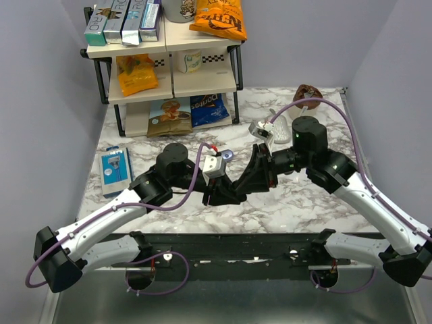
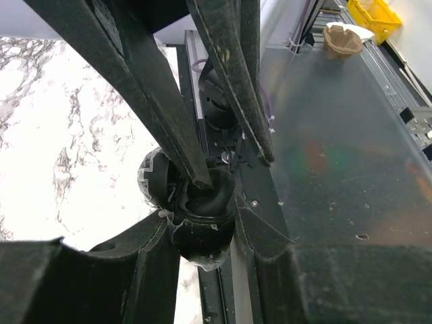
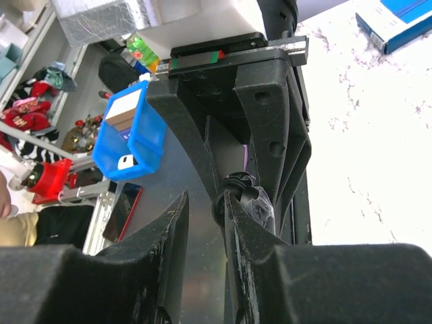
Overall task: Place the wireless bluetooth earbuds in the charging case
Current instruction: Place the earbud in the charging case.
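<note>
My two grippers meet above the near middle of the marble table (image 1: 304, 202). The left gripper (image 1: 214, 197) (image 2: 201, 214) is shut on the round black charging case (image 2: 202, 226) (image 3: 244, 197). The case's lid (image 2: 152, 179) hangs open to the left. From the other side the right gripper (image 1: 237, 191) (image 3: 206, 200) stands open with nothing in the gap. One of its fingertips (image 2: 200, 177) dips into the case's mouth. The earbuds are hidden among the black parts; I cannot pick them out.
A shelf rack (image 1: 169, 64) with snack packets stands at the back left. A blue box (image 1: 113, 169) lies on the left of the table. A white device (image 1: 266, 130) and a brown object (image 1: 307, 92) lie at the back right. The arms' base rail (image 1: 229, 246) runs along the near edge.
</note>
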You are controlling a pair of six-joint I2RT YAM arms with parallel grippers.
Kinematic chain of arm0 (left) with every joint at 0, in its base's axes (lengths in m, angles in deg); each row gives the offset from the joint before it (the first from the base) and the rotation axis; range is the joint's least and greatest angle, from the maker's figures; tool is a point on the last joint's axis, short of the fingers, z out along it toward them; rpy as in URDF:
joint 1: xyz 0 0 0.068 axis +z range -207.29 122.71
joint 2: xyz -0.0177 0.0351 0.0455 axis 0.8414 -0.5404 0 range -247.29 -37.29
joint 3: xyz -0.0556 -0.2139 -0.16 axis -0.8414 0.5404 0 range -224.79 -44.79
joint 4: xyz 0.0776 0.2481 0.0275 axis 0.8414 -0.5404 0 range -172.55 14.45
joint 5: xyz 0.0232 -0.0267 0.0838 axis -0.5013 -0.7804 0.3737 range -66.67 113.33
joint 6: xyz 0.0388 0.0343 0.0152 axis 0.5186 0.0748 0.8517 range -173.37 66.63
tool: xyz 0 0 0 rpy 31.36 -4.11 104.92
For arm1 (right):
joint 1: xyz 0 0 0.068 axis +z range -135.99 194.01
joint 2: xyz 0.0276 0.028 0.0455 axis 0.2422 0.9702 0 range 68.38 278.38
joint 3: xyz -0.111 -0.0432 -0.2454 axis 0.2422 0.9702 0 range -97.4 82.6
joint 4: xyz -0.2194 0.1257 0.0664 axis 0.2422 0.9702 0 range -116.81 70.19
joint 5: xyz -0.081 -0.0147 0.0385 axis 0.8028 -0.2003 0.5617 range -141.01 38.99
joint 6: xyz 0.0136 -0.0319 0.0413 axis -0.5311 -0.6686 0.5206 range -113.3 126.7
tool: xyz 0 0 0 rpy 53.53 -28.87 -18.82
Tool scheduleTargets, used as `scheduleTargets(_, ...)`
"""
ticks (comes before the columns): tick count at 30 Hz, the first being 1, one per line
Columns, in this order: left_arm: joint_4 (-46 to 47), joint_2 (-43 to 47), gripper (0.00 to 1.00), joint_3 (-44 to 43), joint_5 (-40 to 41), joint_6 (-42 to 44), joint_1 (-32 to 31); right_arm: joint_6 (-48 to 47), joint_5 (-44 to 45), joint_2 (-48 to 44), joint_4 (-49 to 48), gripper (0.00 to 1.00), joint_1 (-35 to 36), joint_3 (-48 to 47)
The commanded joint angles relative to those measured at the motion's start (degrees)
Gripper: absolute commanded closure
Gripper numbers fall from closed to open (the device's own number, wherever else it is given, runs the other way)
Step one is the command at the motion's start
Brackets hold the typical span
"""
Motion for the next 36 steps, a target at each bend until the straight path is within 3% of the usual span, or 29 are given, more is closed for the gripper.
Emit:
scheduleTargets(1, 2.01, 1.51, 1.00, 0.81, 0.15, 0.62, -0.71, -0.53, 2.75, -1.04, 2.19, 0.62, 0.03, -3.11)
scheduleTargets(8, 2.71, 1.86, 1.00, 1.16, 0.94, 0.27, -0.71, -2.63, 7.49, -2.09, 6.05, 0.59, 0.03, -5.04)
scheduleTargets(12, 3.76, 2.30, 1.00, 1.60, 3.22, -0.34, -0.71, -5.44, 18.71, -5.08, 6.95, 0.59, -0.06, -5.14)
scheduleTargets(18, 7.45, 2.04, 1.00, 2.39, 6.74, -2.71, -0.62, -7.73, 30.95, -9.22, 7.55, 0.44, 0.03, -3.46)
scheduleTargets(24, 10.35, 0.37, 1.00, 1.69, 8.33, -4.21, -0.62, -8.53, 34.47, -8.42, 8.18, 0.36, 0.46, -1.97)
scheduleTargets(25, 10.53, 0.10, 1.00, 1.34, 8.85, -4.65, -0.62, -8.79, 35.09, -8.34, 8.26, 0.29, 0.73, -1.80)
scheduleTargets(34, 12.03, -3.24, 1.00, -0.51, 11.84, -7.64, -0.62, -8.53, 41.25, -12.81, 2.99, 0.29, 2.31, 0.75)
scheduleTargets(36, 11.59, -3.94, 1.00, -0.86, 12.28, -8.51, -0.62, -9.05, 40.46, -13.87, 1.94, 0.35, 2.31, 1.28)
